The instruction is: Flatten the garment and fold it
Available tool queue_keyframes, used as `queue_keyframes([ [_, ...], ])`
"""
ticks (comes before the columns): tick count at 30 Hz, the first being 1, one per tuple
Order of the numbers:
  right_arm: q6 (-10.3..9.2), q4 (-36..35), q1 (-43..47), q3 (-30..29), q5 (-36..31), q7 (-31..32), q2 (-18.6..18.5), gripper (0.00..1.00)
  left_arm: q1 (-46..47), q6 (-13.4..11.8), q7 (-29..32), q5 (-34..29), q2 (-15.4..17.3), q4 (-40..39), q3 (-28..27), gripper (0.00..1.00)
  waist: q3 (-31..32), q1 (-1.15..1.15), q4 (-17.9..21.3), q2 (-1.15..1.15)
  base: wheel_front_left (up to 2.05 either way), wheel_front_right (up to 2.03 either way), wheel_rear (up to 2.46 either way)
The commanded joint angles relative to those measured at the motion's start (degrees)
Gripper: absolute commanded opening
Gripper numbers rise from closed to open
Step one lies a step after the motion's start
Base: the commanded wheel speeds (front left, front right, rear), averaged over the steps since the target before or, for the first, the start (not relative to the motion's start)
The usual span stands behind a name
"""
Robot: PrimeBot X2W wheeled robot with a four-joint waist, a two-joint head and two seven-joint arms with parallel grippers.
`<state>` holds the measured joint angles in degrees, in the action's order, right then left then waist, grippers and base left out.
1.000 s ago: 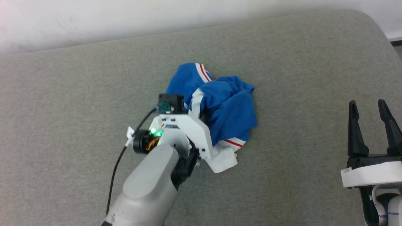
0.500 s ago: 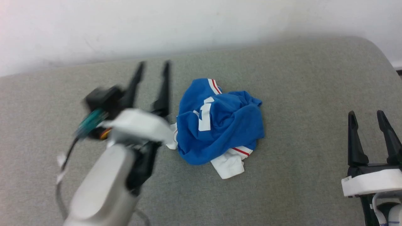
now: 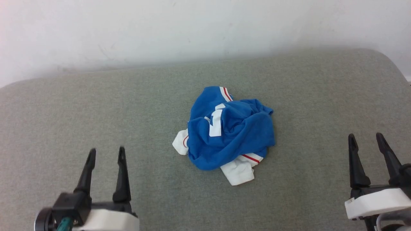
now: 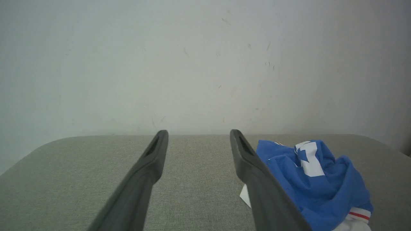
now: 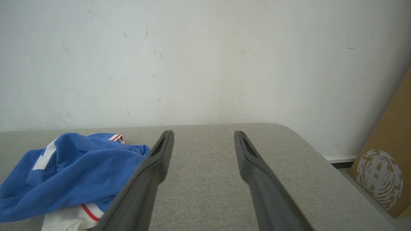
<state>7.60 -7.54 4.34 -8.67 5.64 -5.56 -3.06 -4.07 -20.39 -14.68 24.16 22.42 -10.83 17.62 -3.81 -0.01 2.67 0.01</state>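
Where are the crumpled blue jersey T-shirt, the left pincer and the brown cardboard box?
crumpled blue jersey T-shirt [image 3: 244,138]: head view, blue body fabric.
left pincer [image 3: 106,150]: head view, midway between its fingertips.
brown cardboard box [image 5: 393,144]: right wrist view, its plain side face.

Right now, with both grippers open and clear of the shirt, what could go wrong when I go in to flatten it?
1. The garment lies in a crumpled heap; a pinch by the left gripper or right gripper may catch several layers and lift the whole lump.
2. Its hem and shoulders are hidden; pulling on the white sleeve at its near edge might twist it further.
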Motion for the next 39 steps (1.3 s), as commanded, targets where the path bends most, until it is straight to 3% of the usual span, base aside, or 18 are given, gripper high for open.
queue_keyframes([
  [1, -0.11, -0.13, 0.67, 0.31, 0.42, 0.27, 0.18, 1.0, -1.45, -0.19, -0.29, -0.61, -1.31, -0.83, -1.09, 1.0, -0.03, 0.01, -0.46, -0.01, 0.0, 0.0, 0.0],
  [8, -0.11, -1.46, -2.64, 5.09, -0.72, 2.27, 0.18, 1.0, -1.88, 3.08, -0.3, -3.0, -5.35, -1.35, -2.91, 1.0, -1.54, 0.01, -2.33, -0.01, 0.0, 0.0, 0.0],
  [15, -0.11, 3.82, -7.71, 13.47, -0.1, 13.54, 0.16, 1.0, 0.6, 6.23, -0.31, -4.76, -9.03, 0.51, -3.08, 1.0, -4.3, 0.01, -4.66, -0.01, 0.0, 0.0, 0.0],
  [22, -0.11, 9.73, -9.95, 14.32, -0.81, 23.87, 0.08, 1.0, 1.78, 8.55, -0.31, -6.19, -11.92, 1.99, -3.95, 1.0, -7.35, 0.01, -7.37, -0.01, 0.0, 0.0, 0.0],
  [31, -0.11, 16.69, -12.6, 13.88, -2.33, 27.1, 0.14, 1.0, 3.96, 12.26, -0.31, -8.59, -15.92, 4.34, -5.49, 1.0, -10.28, 0.01, -10.74, -0.01, 0.0, 0.0, 0.0],
  [32, -0.11, 17.79, -12.7, 13.47, -2.03, 27.89, 0.15, 0.79, 4.06, 12.6, -0.31, -8.83, -16.21, 4.64, -5.65, 1.0, -10.28, 0.01, -10.89, -0.01, 0.0, 0.0, 0.0],
  [33, -0.11, 18.73, -12.76, 13.25, -1.68, 28.62, 0.16, 0.14, 4.14, 12.93, -0.31, -9.03, -16.48, 4.92, -5.81, 1.0, -10.2, 0.01, -11.05, -0.01, 0.0, 0.0, 0.0],
  [34, -0.11, 19.29, -12.88, 13.33, -1.45, 28.84, 0.16, 0.0, 4.2, 13.26, -0.31, -9.18, -16.73, 5.19, -6.0, 1.0, -10.04, 0.01, -11.19, -0.01, 0.0, 0.0, 0.0],
  [39, -0.11, 19.91, -12.89, 11.72, -0.46, 26.77, 0.17, 0.0, 3.5, 14.27, -0.31, -9.95, -17.47, 6.24, -7.45, 1.0, -7.86, 0.01, -10.53, -0.01, 0.0, 0.0, 0.0],
])
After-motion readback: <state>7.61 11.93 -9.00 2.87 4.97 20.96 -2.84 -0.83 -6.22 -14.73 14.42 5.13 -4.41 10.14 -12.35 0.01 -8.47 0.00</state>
